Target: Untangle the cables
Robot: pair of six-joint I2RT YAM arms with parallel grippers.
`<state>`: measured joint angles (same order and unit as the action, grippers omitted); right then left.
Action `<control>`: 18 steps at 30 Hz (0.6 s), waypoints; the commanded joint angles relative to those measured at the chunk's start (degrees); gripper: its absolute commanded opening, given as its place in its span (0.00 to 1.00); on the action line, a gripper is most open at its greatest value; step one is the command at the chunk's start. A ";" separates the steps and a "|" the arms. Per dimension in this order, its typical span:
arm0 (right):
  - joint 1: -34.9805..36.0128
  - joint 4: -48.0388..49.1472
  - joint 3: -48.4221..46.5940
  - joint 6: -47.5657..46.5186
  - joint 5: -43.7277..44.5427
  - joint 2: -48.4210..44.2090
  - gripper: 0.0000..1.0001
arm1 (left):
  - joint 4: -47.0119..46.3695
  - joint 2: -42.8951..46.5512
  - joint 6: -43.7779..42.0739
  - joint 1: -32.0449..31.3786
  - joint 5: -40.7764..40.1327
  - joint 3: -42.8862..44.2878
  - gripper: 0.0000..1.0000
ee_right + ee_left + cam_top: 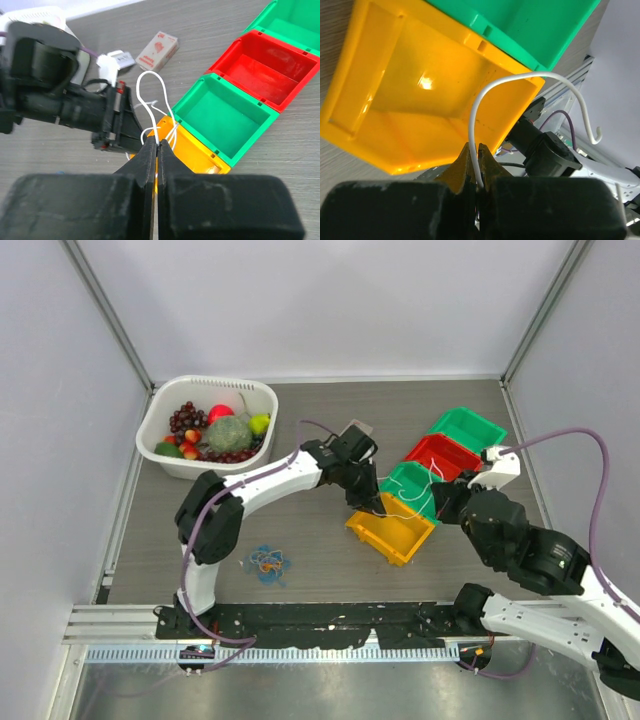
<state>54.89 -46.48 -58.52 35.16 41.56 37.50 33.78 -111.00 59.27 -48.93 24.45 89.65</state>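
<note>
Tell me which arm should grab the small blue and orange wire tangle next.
Probably left: the tangle lies near the left arm's base, though left gripper and right gripper both pinch the thin white wire.

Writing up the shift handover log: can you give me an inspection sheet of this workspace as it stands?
Surface: grey wood-grain table, no spill seen.
Job's things: white cable held between both end effectors by the yellow bin; blue and orange cable tangle lying loose near the left arm's base.
Clutter: white basket of fruit; near green bin, red bin and far green bin in a row; small carton.
End effectors: left end effector shut on the white cable; right end effector shut on the same cable.
Cables: purple hose loops along each arm.
Surroundings: pale walls; nothing else seen.
</note>
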 commanded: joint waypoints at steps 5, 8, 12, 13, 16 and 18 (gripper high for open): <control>0.13 -0.37 2.44 4.39 2.21 -3.92 0.01 | 9.02 -5.98 -6.87 -3.10 -2.55 9.32 0.31; 0.13 -1.59 2.97 4.83 1.51 -4.27 0.01 | 9.29 -4.76 -8.90 -3.10 -4.67 8.53 0.44; 0.13 -2.21 3.24 5.45 0.89 -5.76 0.01 | 10.68 -3.79 -11.27 -2.93 -6.34 8.79 0.56; 0.04 -2.21 3.24 5.19 0.80 -6.03 0.01 | 11.30 -3.61 -11.89 -2.84 -6.95 8.88 0.58; 0.13 -2.65 2.98 4.31 0.18 -7.78 0.01 | 11.58 -1.60 -13.73 -2.58 -7.84 7.57 0.60; 0.13 -3.62 3.24 4.57 0.71 -8.57 0.01 | 10.35 0.86 -15.22 -2.58 -8.62 5.38 0.64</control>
<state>54.92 -49.50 -55.27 38.76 41.21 30.76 44.03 -116.81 48.45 -51.86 17.91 96.38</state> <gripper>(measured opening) 0.034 0.614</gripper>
